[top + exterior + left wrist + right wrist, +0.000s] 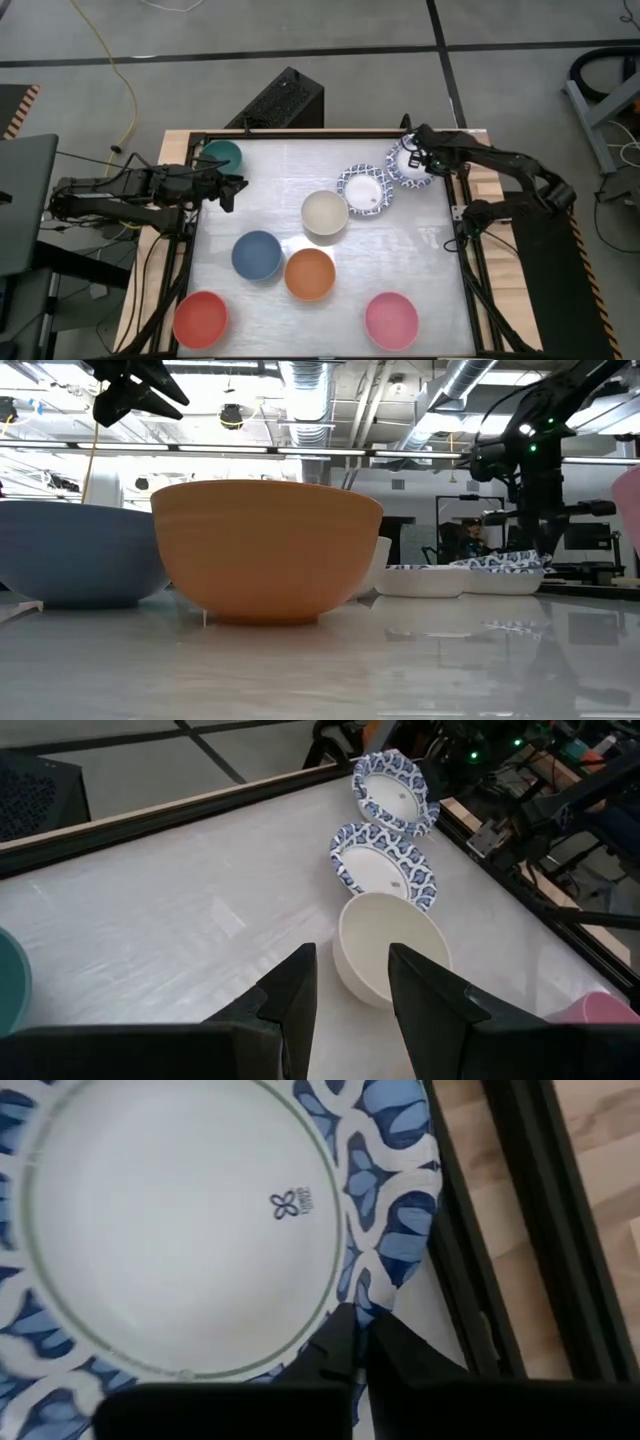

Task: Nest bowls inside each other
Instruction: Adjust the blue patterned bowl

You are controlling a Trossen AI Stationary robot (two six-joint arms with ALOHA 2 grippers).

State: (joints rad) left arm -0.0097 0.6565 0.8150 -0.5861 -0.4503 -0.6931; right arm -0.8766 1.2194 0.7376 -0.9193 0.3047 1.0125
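Several bowls stand on the white table: teal [222, 155] at the far left, cream [325, 213] in the middle, blue [257, 254], orange [309, 273], red [200, 318] and pink [391, 320] nearer the front. Two shallow white bowls with blue-patterned rims sit at the far right, one [365, 190] flat and one [405, 165] beside the frame. My right gripper [413, 158] is shut on that second patterned bowl [180, 1230]. My left gripper [350, 1000] hovers open near the teal bowl, with nothing between its fingers. My right gripper pinches the patterned bowl's blue rim [368, 1285] on its side toward the table's right edge, one finger [335, 1345] over the inside and one [405, 1365] outside. The fingers come steeply from above. The bowl looks tilted [497, 563], its held side raised.
A black frame rail [462, 215] and bare wood [590, 1200] run along the table's right edge, close beside the held bowl. The flat patterned bowl [383, 868] and the cream bowl [390, 948] lie in a row toward the table's middle.
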